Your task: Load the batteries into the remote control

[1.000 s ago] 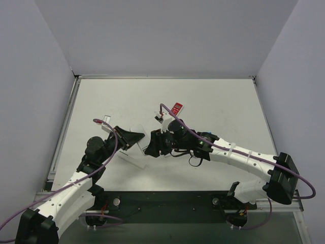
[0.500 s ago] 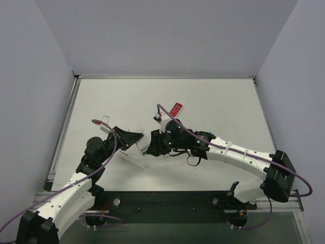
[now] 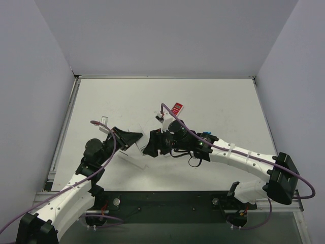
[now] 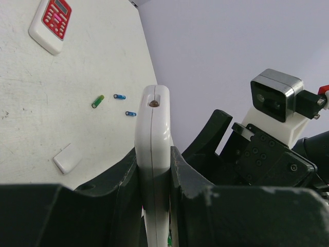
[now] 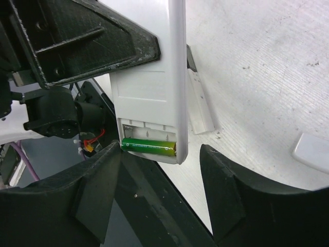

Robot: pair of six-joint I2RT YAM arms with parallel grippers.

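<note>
One green battery [image 5: 149, 146] lies in the open bay at the end of the white remote [image 5: 154, 77], which the left gripper [image 4: 153, 159] clamps on edge, likely to present that bay to the right gripper [image 5: 160, 154], whose fingers [image 5: 97, 190] stand spread either side, grasping nothing.

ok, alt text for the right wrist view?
A white remote, its battery bay open toward the camera, holds one green battery across its lower end. The open right gripper straddles that end. A small white piece lies on the table at right.
</note>
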